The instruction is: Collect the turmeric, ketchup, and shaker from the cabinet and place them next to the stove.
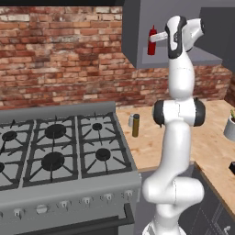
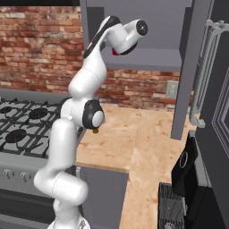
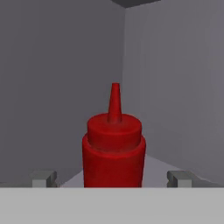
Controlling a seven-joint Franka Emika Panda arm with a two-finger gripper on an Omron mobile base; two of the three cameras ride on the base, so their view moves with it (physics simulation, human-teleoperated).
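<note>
The ketchup [image 3: 113, 148], a red squeeze bottle with a pointed nozzle, stands upright on the cabinet shelf [image 1: 202, 56], straight ahead of my hand. My gripper [image 3: 111, 179] is open, one fingertip [image 3: 43, 178] on each side of the bottle and well clear of it. In the left base view my gripper [image 1: 157, 36] reaches into the cabinet level with the ketchup [image 1: 152, 40]. The turmeric [image 1: 136, 125] and the shaker [image 1: 131, 120] stand together on the wooden counter just right of the stove [image 1: 55, 151]. A sliver of the ketchup [image 2: 115, 52] peeks out under my hand.
The cabinet's grey walls [image 3: 175, 87] close in behind and beside the bottle. A potted plant [image 1: 229, 126] sits at the counter's right edge. A tall grey door with a handle [image 2: 201, 76] and a dark appliance [image 2: 183, 165] stand at the right.
</note>
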